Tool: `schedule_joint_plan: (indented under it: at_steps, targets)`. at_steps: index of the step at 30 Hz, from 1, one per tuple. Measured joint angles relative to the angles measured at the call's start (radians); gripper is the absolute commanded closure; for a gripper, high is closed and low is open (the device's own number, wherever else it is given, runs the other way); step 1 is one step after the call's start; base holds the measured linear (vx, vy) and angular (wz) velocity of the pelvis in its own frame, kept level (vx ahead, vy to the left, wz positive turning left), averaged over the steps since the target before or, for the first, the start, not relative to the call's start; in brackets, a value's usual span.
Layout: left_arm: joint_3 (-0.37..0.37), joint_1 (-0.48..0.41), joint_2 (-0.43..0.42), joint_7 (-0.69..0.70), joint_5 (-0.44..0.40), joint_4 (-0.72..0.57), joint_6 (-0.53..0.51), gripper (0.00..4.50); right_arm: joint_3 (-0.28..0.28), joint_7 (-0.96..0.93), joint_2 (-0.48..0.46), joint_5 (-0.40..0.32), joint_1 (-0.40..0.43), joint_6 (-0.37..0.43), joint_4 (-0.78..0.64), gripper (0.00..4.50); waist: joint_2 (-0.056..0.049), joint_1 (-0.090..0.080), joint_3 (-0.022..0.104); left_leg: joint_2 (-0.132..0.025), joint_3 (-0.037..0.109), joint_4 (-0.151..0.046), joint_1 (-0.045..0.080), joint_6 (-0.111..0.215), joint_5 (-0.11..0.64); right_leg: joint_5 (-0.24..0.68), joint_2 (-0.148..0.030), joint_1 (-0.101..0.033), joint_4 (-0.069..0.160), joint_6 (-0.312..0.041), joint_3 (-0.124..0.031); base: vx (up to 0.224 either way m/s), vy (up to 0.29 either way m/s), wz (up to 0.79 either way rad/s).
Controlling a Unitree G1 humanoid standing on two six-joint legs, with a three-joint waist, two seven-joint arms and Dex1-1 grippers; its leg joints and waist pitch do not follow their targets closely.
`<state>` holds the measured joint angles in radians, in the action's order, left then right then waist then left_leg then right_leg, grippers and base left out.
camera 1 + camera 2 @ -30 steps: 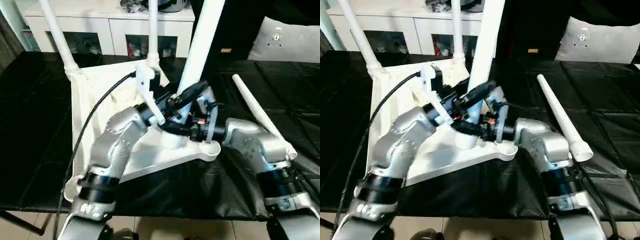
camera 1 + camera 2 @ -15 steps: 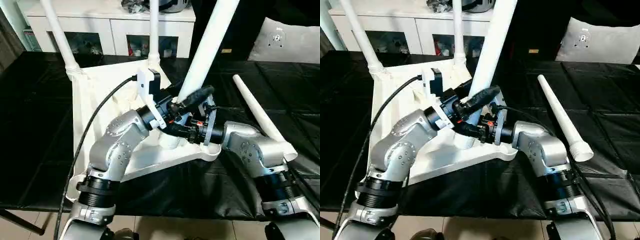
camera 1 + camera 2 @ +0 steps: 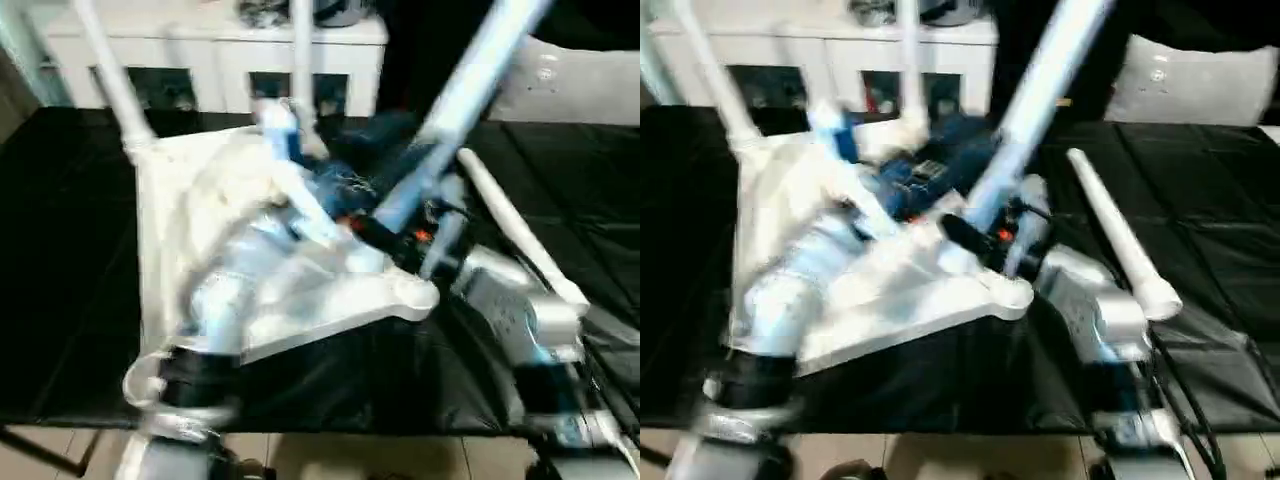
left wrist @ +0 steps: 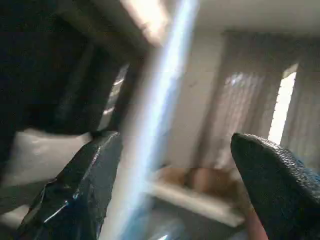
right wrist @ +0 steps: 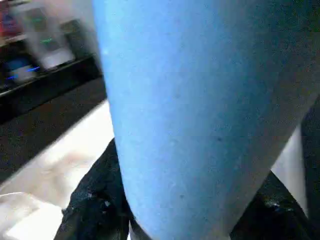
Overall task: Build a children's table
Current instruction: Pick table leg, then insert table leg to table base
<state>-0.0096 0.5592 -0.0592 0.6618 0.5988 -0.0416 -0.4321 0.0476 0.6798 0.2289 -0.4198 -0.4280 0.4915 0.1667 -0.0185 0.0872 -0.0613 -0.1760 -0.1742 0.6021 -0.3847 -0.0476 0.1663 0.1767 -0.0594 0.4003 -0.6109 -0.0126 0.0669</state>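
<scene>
The white tabletop [image 3: 170, 210] lies underside up on the black table, with two legs [image 3: 108, 80] [image 3: 300, 60] standing in its far sockets. A third leg [image 3: 455, 105] leans steeply to the right above the near corner socket [image 3: 412, 295]. My right gripper [image 3: 428, 232] is shut on its lower part; in the right wrist view the tube [image 5: 200, 100] sits between the black fingers [image 5: 95, 205]. My left gripper [image 4: 175, 185] is open, its fingers [image 4: 75, 195] wide apart around the leg [image 4: 150, 125] without gripping it. A fourth leg [image 3: 515, 235] lies loose to the right.
A white cabinet with glass doors [image 3: 200, 50] stands behind the black table [image 3: 60, 250]. A grey cushion [image 3: 590, 80] is at the back right. The table's front edge [image 3: 330, 425] runs just before my arms, with floor below it.
My left gripper has opened and let go of the leaning leg, and that arm is swinging away. The leg now tilts farther right, held by the right gripper alone.
</scene>
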Motion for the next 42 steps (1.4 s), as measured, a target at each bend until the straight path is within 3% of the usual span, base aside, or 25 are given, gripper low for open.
schedule_joint_plan:
  at_steps: [4,6,10,11,15,20,21,25,26,30,31,35,36,42]
  targets:
    - [-0.073,-0.03,-0.112,-0.005,-0.162,0.053,0.013,0.53,0.037,-0.062,0.022,0.033,0.032,-0.019,-0.021,2.58,-0.002,-0.001,0.0,0.0,0.001,-0.001,0.0,-0.004,-0.002,0.0,0.0,0.001,0.0,0.001,0.0,0.0,0.0,0.0]
    - [-0.17,-0.06,-0.188,0.036,-0.232,0.052,0.017,0.53,0.038,-0.104,0.02,0.052,0.056,-0.029,-0.056,2.58,-0.006,0.0,0.001,0.0,0.001,-0.001,0.0,-0.004,-0.002,0.001,0.0,0.001,0.001,0.002,0.0,0.0,0.0,0.0]
    - [-0.307,-0.129,-0.249,0.101,-0.279,0.043,-0.039,0.53,0.063,-0.177,0.024,0.094,0.093,-0.042,-0.075,2.58,-0.009,0.002,-0.001,0.001,0.0,-0.001,-0.002,-0.004,-0.002,-0.001,-0.001,0.002,0.001,-0.001,-0.001,0.0,0.0,0.0]
    - [-0.347,-0.13,-0.268,0.109,-0.295,0.037,-0.055,0.81,0.064,-0.199,0.025,0.106,0.099,-0.047,-0.077,2.58,-0.01,0.003,0.0,0.001,0.0,-0.001,-0.001,-0.004,-0.002,-0.001,-0.001,0.001,0.001,0.0,-0.001,0.0,0.0,0.0]
    - [-0.44,-0.134,-0.285,0.118,-0.37,0.039,-0.071,1.08,0.074,-0.261,0.028,0.141,0.133,-0.06,-0.081,2.58,-0.012,-0.001,0.0,0.001,0.0,-0.001,0.0,-0.004,-0.002,0.0,-0.001,0.001,0.0,0.001,-0.001,0.0,0.0,0.0]
    - [-0.48,-0.123,-0.245,0.081,-0.429,0.083,-0.107,1.48,0.067,-0.281,0.016,0.155,0.174,-0.067,-0.131,2.58,-0.015,-0.006,0.001,0.001,0.0,-0.001,0.0,-0.004,-0.002,-0.001,0.0,0.001,0.0,0.002,-0.001,0.0,0.0,0.0]
    - [-0.482,-0.116,-0.243,0.072,-0.44,0.092,-0.111,1.76,0.061,-0.281,0.011,0.155,0.178,-0.067,-0.14,2.58,-0.015,-0.011,0.001,0.001,0.0,-0.001,0.001,-0.004,-0.002,-0.001,0.0,0.001,0.0,0.002,-0.001,0.0,0.0,0.0]
    - [-0.504,-0.084,-0.25,0.04,-0.493,0.13,-0.115,1.83,0.059,-0.302,-0.015,0.155,0.185,-0.067,-0.15,2.58,-0.015,-0.019,0.001,0.001,0.001,-0.001,0.0,-0.004,-0.002,-0.001,0.0,0.001,0.0,0.002,-0.001,0.0,0.0,0.0]
    - [-0.506,-0.083,-0.251,0.036,-0.498,0.135,-0.116,2.12,0.058,-0.303,-0.017,0.155,0.185,-0.067,-0.151,2.58,-0.015,-0.02,0.001,0.001,0.001,-0.001,0.0,-0.004,-0.002,-0.001,0.0,0.001,0.0,0.002,-0.001,0.0,0.0,0.0]
    - [-0.517,-0.08,-0.246,0.028,-0.529,0.154,-0.129,2.38,0.043,-0.311,-0.025,0.155,0.185,-0.067,-0.155,2.58,-0.015,-0.025,0.001,0.001,0.001,-0.001,-0.001,-0.004,-0.002,-0.001,-0.001,0.001,0.001,0.002,-0.001,0.0,0.0,0.0]
    - [-0.517,-0.079,-0.245,0.028,-0.533,0.155,-0.13,2.61,0.04,-0.311,-0.025,0.155,0.185,-0.067,-0.155,2.58,-0.015,-0.025,0.001,0.001,0.001,-0.001,-0.001,-0.004,-0.002,-0.001,0.0,0.001,0.001,0.002,-0.001,0.0,0.0,0.0]
    - [-0.516,-0.078,-0.24,0.029,-0.536,0.155,-0.131,2.74,0.038,-0.31,-0.024,0.155,0.185,-0.067,-0.155,2.58,-0.015,-0.025,0.001,0.001,0.001,-0.001,-0.001,-0.004,-0.002,0.0,0.0,0.001,0.001,0.002,-0.001,0.0,0.0,0.0]
    - [-0.516,-0.077,-0.239,0.03,-0.536,0.155,-0.131,3.01,0.035,-0.309,-0.023,0.156,0.185,-0.067,-0.155,2.58,-0.015,-0.025,0.001,0.001,0.0,-0.001,-0.001,-0.004,-0.002,0.0,0.0,0.001,0.001,0.002,-0.001,0.0,0.0,0.0]
    - [-0.513,-0.077,-0.229,0.035,-0.536,0.155,-0.13,3.51,0.022,-0.301,-0.02,0.156,0.185,-0.067,-0.155,2.58,-0.015,-0.025,0.001,0.001,0.0,-0.001,-0.001,-0.004,-0.002,-0.001,0.0,0.001,0.001,0.002,-0.001,0.0,0.0,0.0]
